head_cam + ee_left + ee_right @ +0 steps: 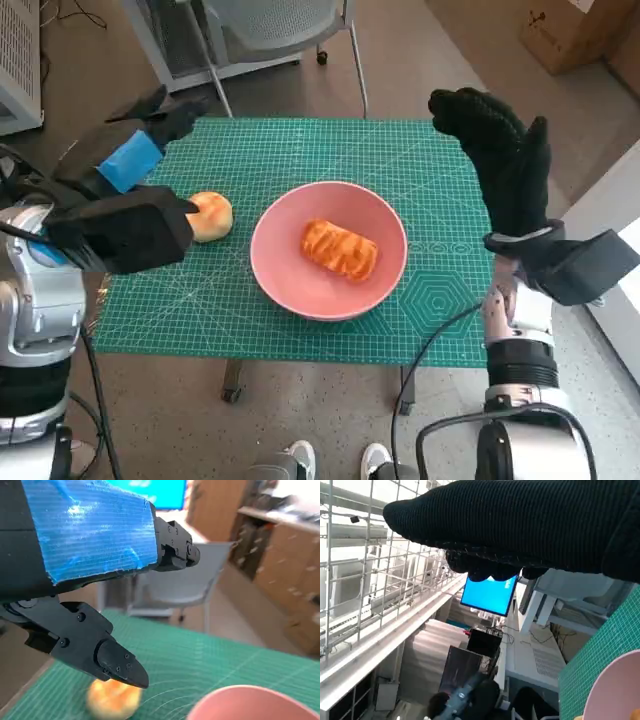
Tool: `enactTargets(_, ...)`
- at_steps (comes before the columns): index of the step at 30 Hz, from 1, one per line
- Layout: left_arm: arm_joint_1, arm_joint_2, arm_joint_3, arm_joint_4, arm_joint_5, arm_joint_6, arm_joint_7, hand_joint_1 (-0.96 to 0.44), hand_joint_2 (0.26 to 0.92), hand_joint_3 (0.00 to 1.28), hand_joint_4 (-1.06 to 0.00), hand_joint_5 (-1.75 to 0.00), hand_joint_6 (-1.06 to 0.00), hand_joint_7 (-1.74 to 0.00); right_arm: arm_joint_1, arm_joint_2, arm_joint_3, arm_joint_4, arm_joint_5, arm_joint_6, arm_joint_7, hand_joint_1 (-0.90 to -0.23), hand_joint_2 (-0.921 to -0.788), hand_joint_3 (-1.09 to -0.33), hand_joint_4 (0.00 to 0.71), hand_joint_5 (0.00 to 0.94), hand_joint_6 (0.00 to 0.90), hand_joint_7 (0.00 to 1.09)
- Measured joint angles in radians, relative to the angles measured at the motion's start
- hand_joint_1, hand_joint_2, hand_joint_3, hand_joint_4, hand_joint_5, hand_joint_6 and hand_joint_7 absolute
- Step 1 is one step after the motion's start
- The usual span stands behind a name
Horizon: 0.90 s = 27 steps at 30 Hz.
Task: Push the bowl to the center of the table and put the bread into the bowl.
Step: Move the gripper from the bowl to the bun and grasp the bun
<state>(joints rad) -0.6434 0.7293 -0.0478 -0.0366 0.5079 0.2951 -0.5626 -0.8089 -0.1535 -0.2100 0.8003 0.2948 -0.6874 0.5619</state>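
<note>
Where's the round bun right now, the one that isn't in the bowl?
In the head view the round bun lies on the green mat, just left of the pink bowl and apart from it, right beside the left hand.

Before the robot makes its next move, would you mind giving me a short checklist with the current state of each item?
1. Pink bowl near the middle of the green mat: ok.
2. Bread lying inside the bowl: ok.
3. Round bun still on the mat beside the bowl, not in it: not ok, if it counts as bread.
4. Left hand holds nothing: ok.
5. Right hand holds nothing, raised off the table: ok.
</note>
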Motion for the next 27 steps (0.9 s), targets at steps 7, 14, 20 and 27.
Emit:
enactTargets(7,-0.001,0.009,-0.031,0.061,-0.001,0.005,-0.021,0.19,0.76,0.02,-0.01,0.0,-0.24,-0.01,-0.005,0.0,0.001,0.003,0.003,0.001,0.003,-0.561,-0.921,-0.562,0.252,0.0,0.355,0.01)
enactTargets(14,-0.013,0.009,-0.095,0.163,0.014,-0.034,-0.017,0.21,0.768,0.02,-0.02,0.0,-0.24,0.0,-0.009,0.0,0.005,0.004,0.002,0.001,0.002,-0.554,-0.921,-0.564,0.25,0.0,0.354,0.01)
enactTargets(20,-0.054,-0.002,-0.126,0.289,0.008,-0.076,-0.011,0.22,0.771,0.03,-0.01,0.0,-0.24,0.0,-0.01,-0.001,0.007,0.011,0.002,-0.005,0.003,-0.558,-0.921,-0.564,0.249,0.0,0.353,0.01)
enactTargets(27,-0.139,-0.035,-0.205,0.492,0.055,-0.124,0.031,0.13,0.759,0.02,-0.01,0.0,-0.24,0.0,-0.011,-0.002,0.006,0.023,0.003,-0.012,0.011,-0.561,-0.921,-0.563,0.25,0.001,0.354,0.01)
